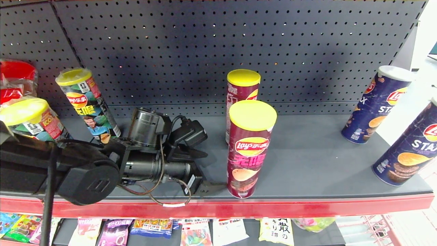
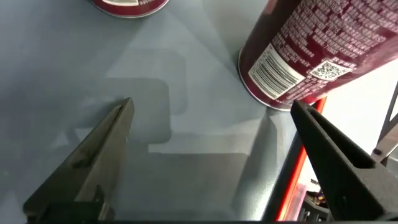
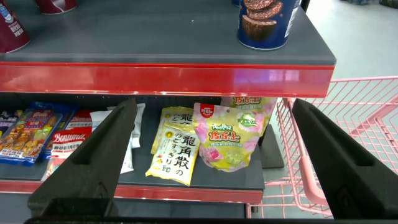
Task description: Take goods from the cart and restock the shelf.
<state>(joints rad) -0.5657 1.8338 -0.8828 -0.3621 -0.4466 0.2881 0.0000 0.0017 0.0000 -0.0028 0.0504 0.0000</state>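
Observation:
A maroon chip can with a yellow lid (image 1: 251, 147) stands upright near the front edge of the grey shelf (image 1: 307, 164), and a second one (image 1: 240, 90) stands right behind it. My left gripper (image 1: 215, 171) lies low over the shelf just left of the front can, open, with nothing between its fingers. In the left wrist view the gripper (image 2: 212, 106) spans bare shelf, and the front can's base (image 2: 292, 56) sits just beyond one fingertip. My right gripper (image 3: 212, 104) is open and empty in front of the shelf's red lip (image 3: 168, 78), beside the pink cart (image 3: 348, 124).
Two blue cans (image 1: 375, 106) (image 1: 409, 150) stand at the shelf's right end, and green-labelled cans (image 1: 87, 102) (image 1: 32, 119) at the left. A perforated back panel (image 1: 239, 41) closes the rear. Snack bags (image 3: 233, 134) lie on the lower shelf.

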